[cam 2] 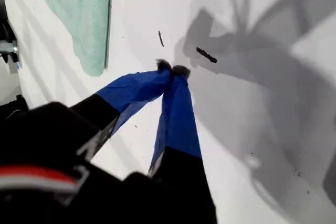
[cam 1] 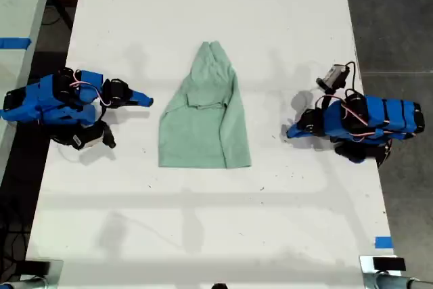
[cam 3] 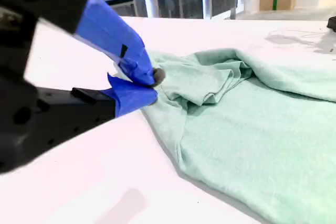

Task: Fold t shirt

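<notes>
The t shirt (cam 1: 205,112) lies near the middle of the white bench (cam 1: 203,5) in the exterior view, already folded narrow, with its pointed top toward the frame's top and its straight hem below. My first pincer (cam 2: 172,68) has its blue tips together on nothing, over bare bench, with the shirt's edge off to one side. My second pincer (cam 3: 152,85) is also closed and empty, its tips just beside the shirt's bunched fold; I cannot tell whether they touch it.
</notes>
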You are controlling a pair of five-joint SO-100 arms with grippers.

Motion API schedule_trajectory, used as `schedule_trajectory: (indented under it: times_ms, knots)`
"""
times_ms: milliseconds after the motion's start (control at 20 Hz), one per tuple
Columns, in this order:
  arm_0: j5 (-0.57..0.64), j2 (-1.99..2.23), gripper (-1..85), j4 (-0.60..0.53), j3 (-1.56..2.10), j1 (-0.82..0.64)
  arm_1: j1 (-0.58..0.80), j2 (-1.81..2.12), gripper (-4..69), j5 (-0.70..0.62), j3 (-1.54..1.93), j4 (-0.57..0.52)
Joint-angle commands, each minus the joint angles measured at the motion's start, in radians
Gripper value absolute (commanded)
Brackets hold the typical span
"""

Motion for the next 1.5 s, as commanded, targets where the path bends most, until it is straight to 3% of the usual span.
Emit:
schedule_trajectory:
  times_ms: [0,1450]
  knots:
    - [0.011,0.008,-0.2,-0.023,0.0,0.009,-0.02,0.005,0.1,-0.017,0.012,-0.026]
    - [0.012,0.008,-0.2,-0.035,0.005,-0.006,-0.034,0.005,-2.0,-0.018,0.015,-0.031]
